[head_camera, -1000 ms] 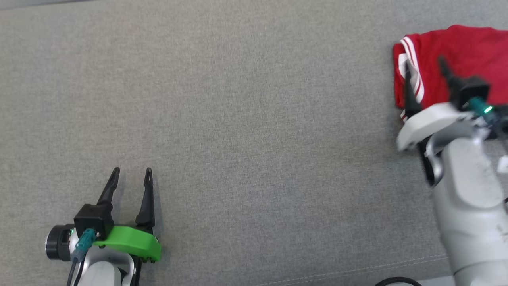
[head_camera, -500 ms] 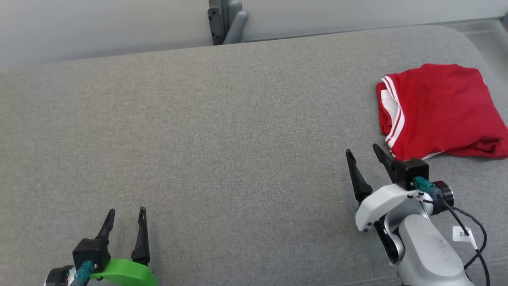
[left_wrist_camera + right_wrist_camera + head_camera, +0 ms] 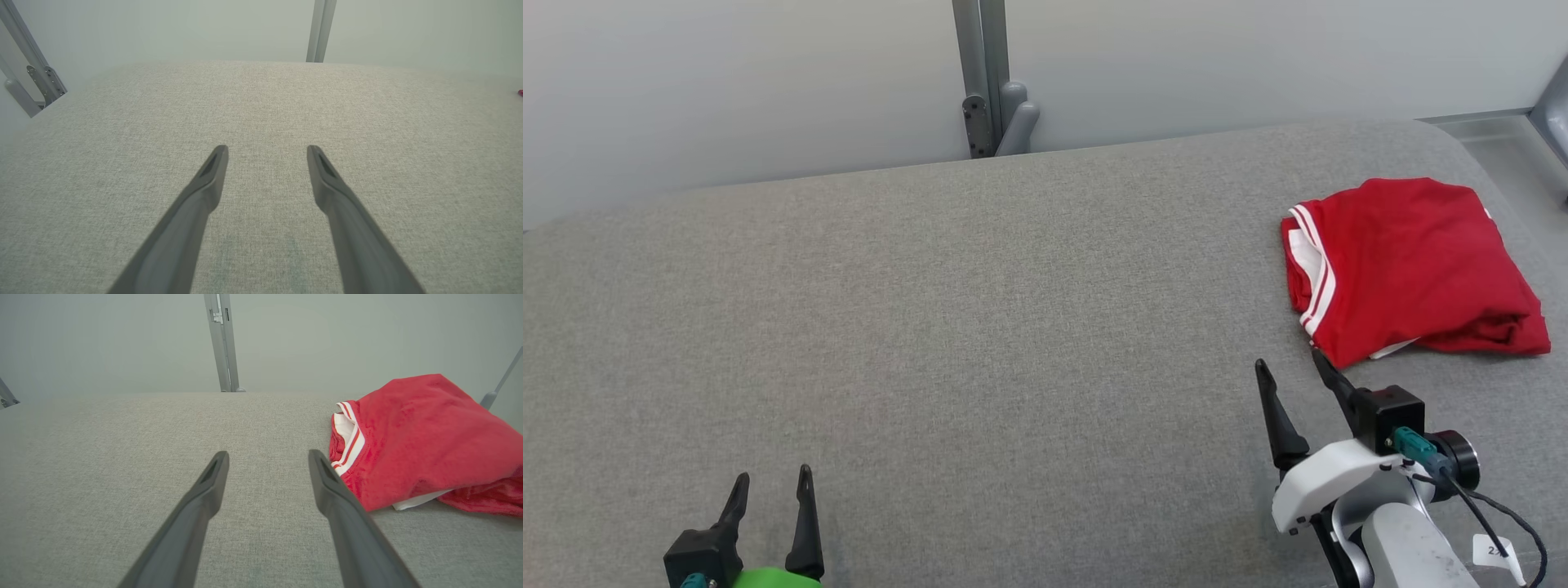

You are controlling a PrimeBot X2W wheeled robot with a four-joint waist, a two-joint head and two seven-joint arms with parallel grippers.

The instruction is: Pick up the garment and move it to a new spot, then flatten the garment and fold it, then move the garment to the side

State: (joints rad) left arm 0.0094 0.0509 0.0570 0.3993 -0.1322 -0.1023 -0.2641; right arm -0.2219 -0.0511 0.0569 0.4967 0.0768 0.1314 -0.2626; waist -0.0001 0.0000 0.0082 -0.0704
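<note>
Item: folded red cloth garment (image 3: 1413, 261) with white striped trim, lying at the far right of the grey fabric-covered surface (image 3: 1013, 327).
Right gripper (image 3: 1289, 361): near right, jaws wide, holding nothing, fingertips just beside the garment's near-left corner.
Left gripper (image 3: 773, 474): near left, jaws wide, holding nothing, well apart from the garment.
Grey metal post (image 3: 980, 73): beyond the far edge.

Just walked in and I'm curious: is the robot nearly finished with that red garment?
It looks nearly done. The garment lies folded at the right end of the grey surface. Nothing is in hand: both sets of jaws stand open and empty, the right set just beside it. Little seems left, if anything.
</note>
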